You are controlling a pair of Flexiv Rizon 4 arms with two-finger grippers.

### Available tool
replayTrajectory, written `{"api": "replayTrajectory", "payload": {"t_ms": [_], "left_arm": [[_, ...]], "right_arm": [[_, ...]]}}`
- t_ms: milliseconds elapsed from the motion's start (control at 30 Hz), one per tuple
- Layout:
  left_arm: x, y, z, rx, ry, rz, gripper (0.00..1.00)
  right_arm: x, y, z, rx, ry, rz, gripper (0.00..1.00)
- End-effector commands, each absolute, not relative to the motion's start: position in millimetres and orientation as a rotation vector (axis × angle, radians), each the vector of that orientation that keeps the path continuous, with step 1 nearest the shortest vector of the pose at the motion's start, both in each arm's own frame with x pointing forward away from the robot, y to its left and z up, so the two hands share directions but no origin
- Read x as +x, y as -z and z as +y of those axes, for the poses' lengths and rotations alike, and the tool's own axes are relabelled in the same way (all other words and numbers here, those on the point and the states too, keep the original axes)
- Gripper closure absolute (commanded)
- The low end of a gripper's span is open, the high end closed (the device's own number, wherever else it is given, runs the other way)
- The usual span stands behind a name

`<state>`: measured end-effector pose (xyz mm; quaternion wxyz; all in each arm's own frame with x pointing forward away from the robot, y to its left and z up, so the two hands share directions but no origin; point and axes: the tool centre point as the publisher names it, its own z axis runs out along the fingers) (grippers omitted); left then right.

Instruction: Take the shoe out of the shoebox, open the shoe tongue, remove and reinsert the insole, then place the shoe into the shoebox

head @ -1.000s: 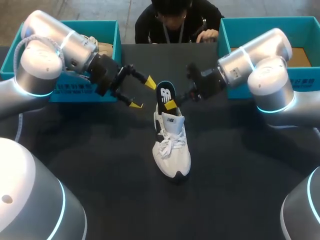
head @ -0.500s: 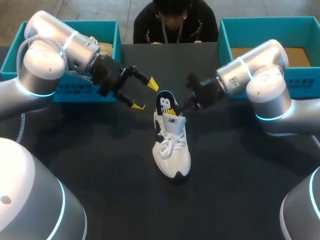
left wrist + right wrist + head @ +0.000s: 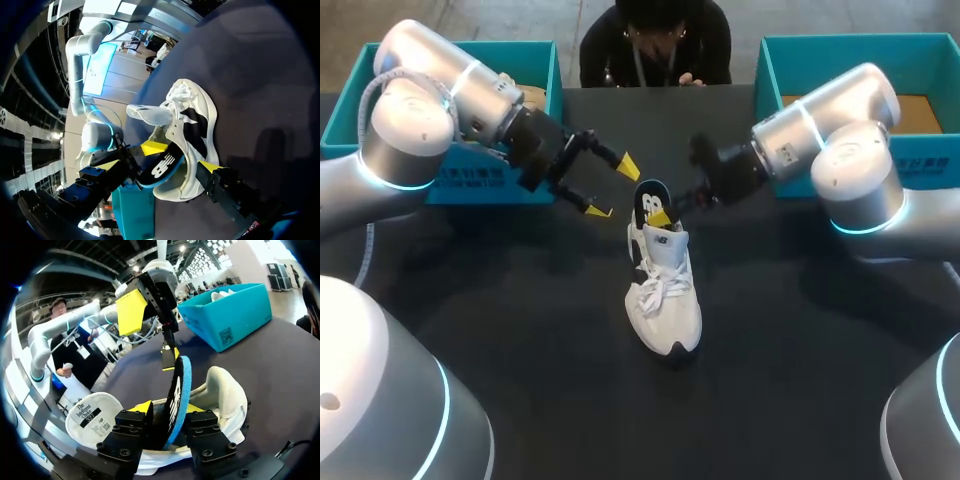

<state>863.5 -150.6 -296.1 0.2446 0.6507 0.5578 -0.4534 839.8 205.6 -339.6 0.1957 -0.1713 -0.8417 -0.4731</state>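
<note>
A white and black shoe (image 3: 665, 290) stands upright mid-table, toe toward me. Its black insole (image 3: 649, 203) with a blue rim stands on end in the heel opening, half inside. My right gripper (image 3: 659, 211) is at the insole. In the right wrist view the insole (image 3: 176, 390) stands between the slightly spread fingers of the right gripper (image 3: 168, 408), which is open. The tongue (image 3: 92, 422) is folded forward. My left gripper (image 3: 612, 188) hangs wide open just left of the insole, holding nothing. From the left wrist, the shoe (image 3: 197, 130) and insole (image 3: 160, 167) lie ahead of the left gripper (image 3: 159, 166).
A teal box (image 3: 470, 180) with another shoe (image 3: 530, 97) in it stands at the back left. A second teal box (image 3: 790, 60) stands at the back right. A person's hand (image 3: 687, 79) is at the table's far edge.
The insole has gone lower into the shoe with my right gripper, whose fingers have now spread apart from it. The left arm has barely moved.
</note>
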Motion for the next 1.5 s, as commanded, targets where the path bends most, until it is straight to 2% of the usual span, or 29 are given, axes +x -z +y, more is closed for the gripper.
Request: {"api": "replayTrajectory", "payload": {"t_ms": [33, 100, 200, 233, 300, 933, 967, 1033, 1100, 1233, 1500], "left_arm": [[862, 296, -148, 1.773, 1.236, 1.525, 0.0], [861, 297, -148, 1.769, 1.237, 1.527, 0.0], [860, 298, -147, 1.765, 1.24, 1.529, 0.0], [860, 298, -147, 1.764, 1.241, 1.53, 0.0], [860, 299, -148, 1.763, 1.243, 1.529, 0.0], [857, 301, -149, 1.76, 1.255, 1.53, 0.0], [857, 301, -149, 1.76, 1.256, 1.53, 0.0], [857, 301, -150, 1.761, 1.256, 1.528, 0.0], [856, 301, -150, 1.761, 1.256, 1.527, 0.0], [856, 300, -150, 1.763, 1.255, 1.525, 0.0], [855, 300, -148, 1.759, 1.253, 1.525, 0.0]], "right_arm": [[842, 329, 204, -0.48, 1.316, -2.379, 0.66], [844, 329, 204, -0.48, 1.322, -2.38, 0.69], [847, 332, 205, -0.48, 1.327, -2.375, 0.79], [848, 333, 205, -0.479, 1.327, -2.372, 0.84], [850, 337, 206, -0.479, 1.33, -2.36, 1.0], [827, 361, 207, -0.535, 1.24, -2.292, 1.0], [828, 359, 207, -0.533, 1.244, -2.295, 0.95], [830, 355, 207, -0.529, 1.254, -2.311, 0.67], [833, 350, 208, -0.524, 1.259, -2.332, 0.57], [836, 341, 207, -0.515, 1.264, -2.363, 0.53], [841, 328, 206, -0.498, 1.272, -2.401, 0.56]]}}
